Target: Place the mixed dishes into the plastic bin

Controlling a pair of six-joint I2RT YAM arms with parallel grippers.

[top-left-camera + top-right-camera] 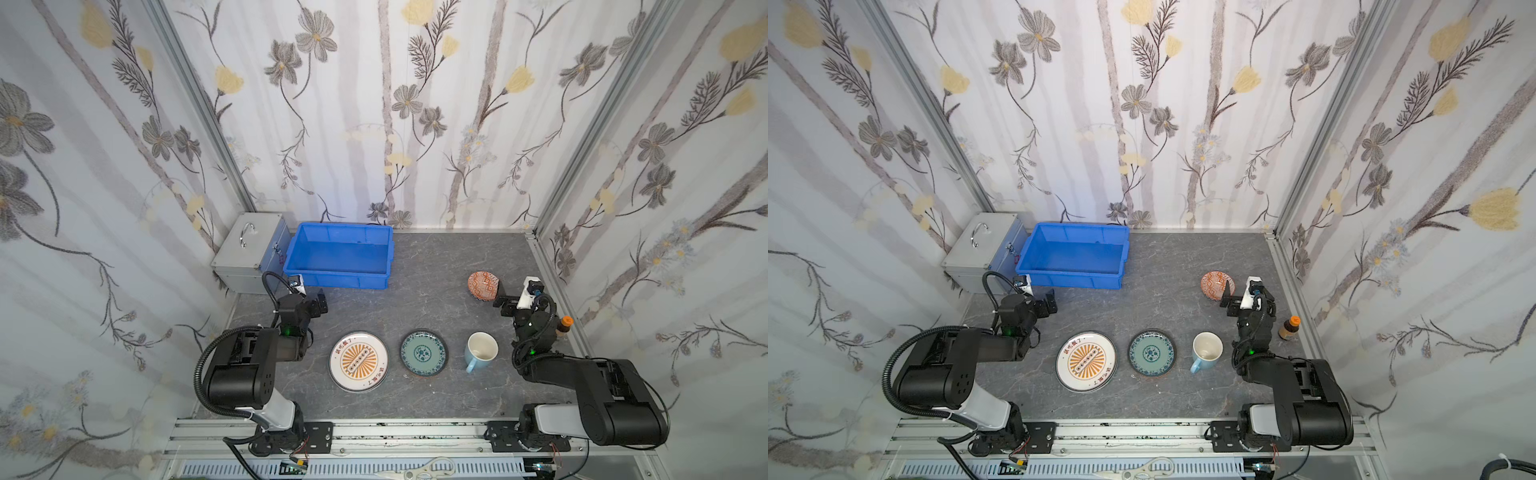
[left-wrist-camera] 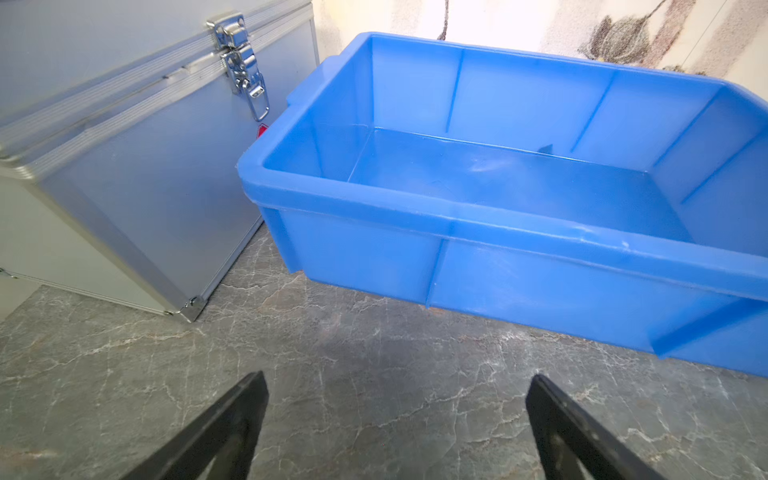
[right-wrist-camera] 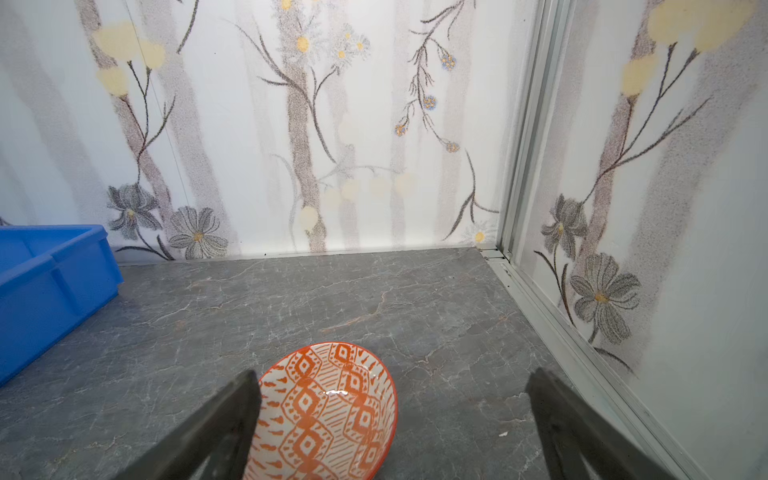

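Note:
The empty blue plastic bin point(image 1: 337, 279) point(image 1: 1073, 280) stands at the back left. On the table's front half lie a white plate with an orange sunburst point(image 1: 359, 360) point(image 1: 1086, 361), a teal patterned plate point(image 1: 424, 353) point(image 1: 1151, 353) and an upright pale blue mug point(image 1: 481, 350) point(image 1: 1206, 351). At the right sits a small orange-patterned bowl point(image 1: 482, 284) point(image 3: 328, 411). My left gripper point(image 1: 316, 302) point(image 2: 397, 380) hangs open just in front of the bin point(image 2: 457, 216), holding nothing. My right gripper point(image 1: 500, 297) point(image 3: 390, 376) is open next to the bowl, which reaches partly into the gap by one finger.
A silver metal case point(image 1: 249, 253) point(image 2: 137, 166) stands against the bin's left side. A small brown bottle with an orange cap point(image 1: 563, 326) point(image 1: 1289, 326) stands by the right wall, behind my right arm. Papered walls close the back and both sides.

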